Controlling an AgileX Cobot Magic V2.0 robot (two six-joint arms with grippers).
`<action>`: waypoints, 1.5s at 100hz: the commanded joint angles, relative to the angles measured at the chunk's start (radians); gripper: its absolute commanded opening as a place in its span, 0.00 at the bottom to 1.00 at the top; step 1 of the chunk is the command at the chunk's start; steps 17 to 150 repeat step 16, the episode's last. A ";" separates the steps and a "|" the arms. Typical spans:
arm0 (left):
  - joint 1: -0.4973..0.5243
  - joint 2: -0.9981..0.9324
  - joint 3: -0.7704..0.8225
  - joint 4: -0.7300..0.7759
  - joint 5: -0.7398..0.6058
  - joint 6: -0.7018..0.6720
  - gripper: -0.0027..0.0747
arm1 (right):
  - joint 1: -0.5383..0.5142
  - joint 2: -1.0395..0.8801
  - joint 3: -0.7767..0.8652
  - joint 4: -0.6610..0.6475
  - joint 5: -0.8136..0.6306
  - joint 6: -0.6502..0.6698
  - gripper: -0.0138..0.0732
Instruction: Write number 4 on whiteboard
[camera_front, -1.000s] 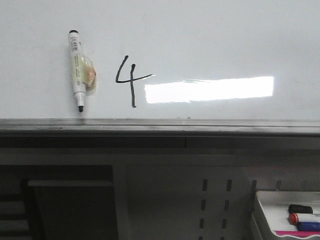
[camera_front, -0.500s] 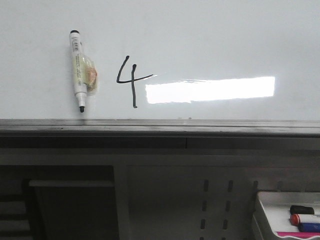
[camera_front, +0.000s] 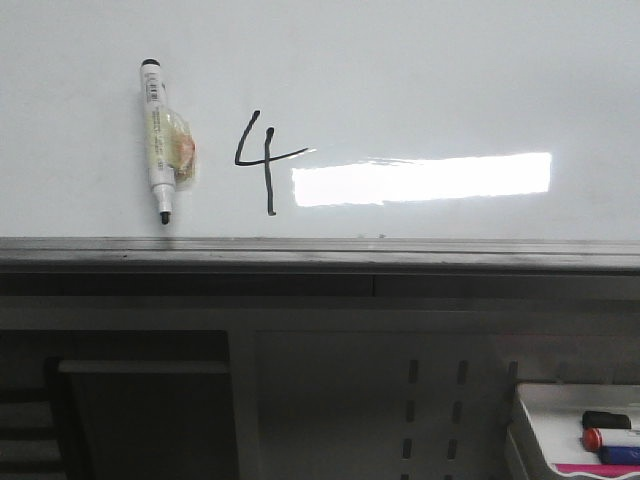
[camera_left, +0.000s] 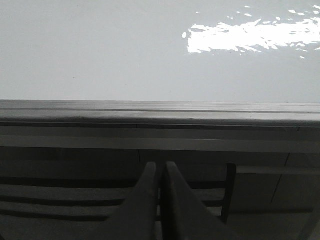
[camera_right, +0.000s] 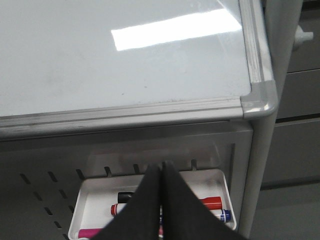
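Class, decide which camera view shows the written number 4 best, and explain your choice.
The front view: the number 4 stands whole in black on the whiteboard, beside the marker stuck there. The left wrist view and the right wrist view show blank stretches of board and its ledge, with no figure visible.

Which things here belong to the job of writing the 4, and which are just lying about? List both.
Belonging to the job:
- the whiteboard
- the number 4, already drawn on it
- the uncapped black marker, stuck to the board left of the 4

Just lying about:
- the small white tray below the board
- the spare markers in it

Both end effectors are shut and hold nothing.
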 joint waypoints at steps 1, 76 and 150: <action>0.004 -0.025 0.033 -0.003 -0.052 0.000 0.01 | -0.006 -0.018 0.019 -0.003 -0.014 -0.003 0.08; 0.004 -0.025 0.033 -0.003 -0.052 0.000 0.01 | -0.006 -0.018 0.019 -0.003 -0.014 -0.003 0.08; 0.004 -0.025 0.033 -0.003 -0.052 0.000 0.01 | -0.006 -0.018 0.019 -0.003 -0.014 -0.003 0.08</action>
